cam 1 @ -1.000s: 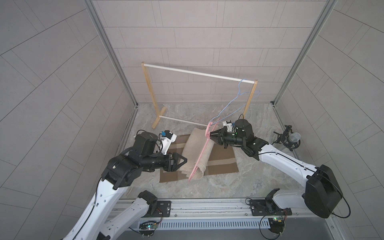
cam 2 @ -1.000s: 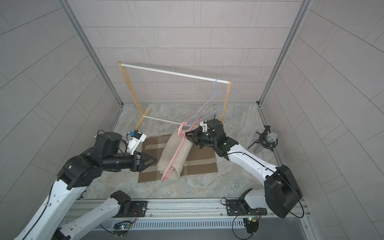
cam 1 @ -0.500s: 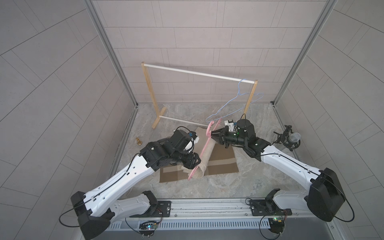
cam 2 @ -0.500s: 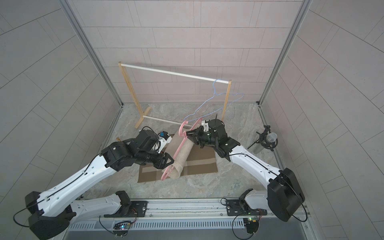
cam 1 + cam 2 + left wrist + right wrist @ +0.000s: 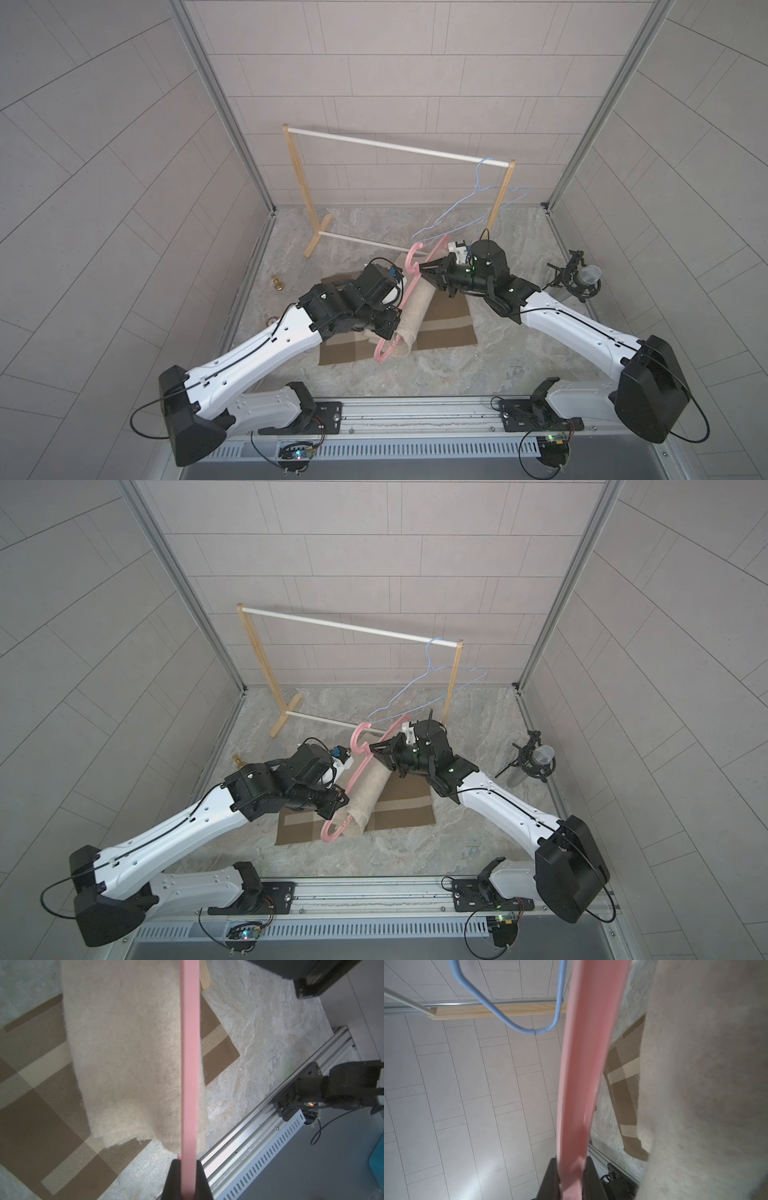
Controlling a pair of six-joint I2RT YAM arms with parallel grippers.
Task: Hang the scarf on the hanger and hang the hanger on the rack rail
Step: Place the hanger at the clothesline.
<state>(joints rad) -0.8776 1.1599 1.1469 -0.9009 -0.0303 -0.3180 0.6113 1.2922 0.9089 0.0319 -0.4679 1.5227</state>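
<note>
The beige woolly scarf (image 5: 124, 1053) hung draped over the pink plastic hanger (image 5: 189, 1064), which the left gripper (image 5: 188, 1167) and right gripper (image 5: 572, 1165) both clamped; seemingly little was left.

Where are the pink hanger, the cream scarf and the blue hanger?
pink hanger (image 5: 189, 1064): left wrist view, on its straight bar.
cream scarf (image 5: 370, 796): in a top view, middle of the cloth.
blue hanger (image 5: 529, 1031): right wrist view, on its rounded corner.

Twin high views over the scene; wrist views close along the pink hanger (image 5: 188, 1064).
</note>
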